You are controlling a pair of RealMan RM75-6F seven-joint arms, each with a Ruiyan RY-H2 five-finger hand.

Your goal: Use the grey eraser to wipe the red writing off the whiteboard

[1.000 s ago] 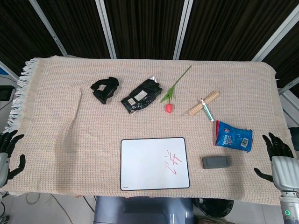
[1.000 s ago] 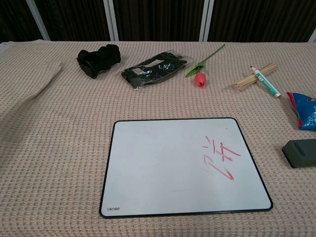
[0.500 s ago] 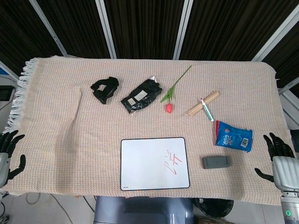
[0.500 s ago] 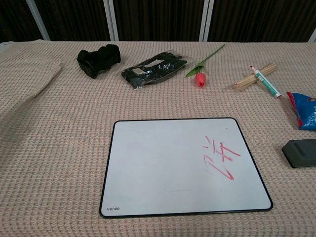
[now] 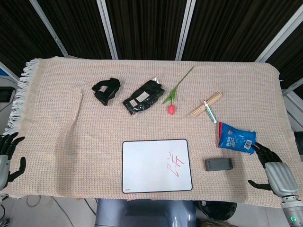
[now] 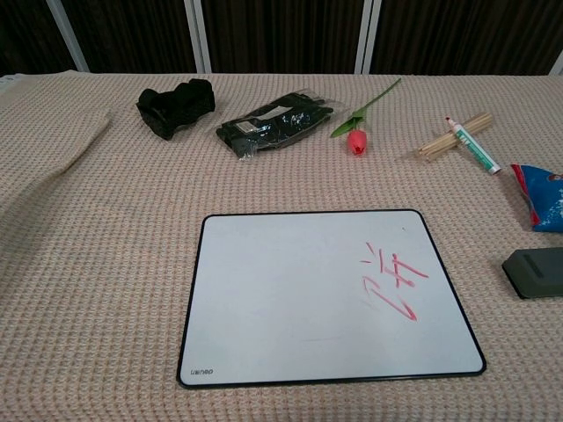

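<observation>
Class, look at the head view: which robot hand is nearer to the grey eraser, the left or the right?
The right. The right robot hand is at the table's edge just right of the grey eraser, not touching it. The left robot hand sits at the far left edge, beyond the whiteboard.

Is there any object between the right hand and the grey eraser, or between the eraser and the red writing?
Nothing visible. Only bare cloth separates the right hand from the grey eraser, and the eraser from the red writing on the whiteboard.

black fingers, silver-grey right hand
</observation>
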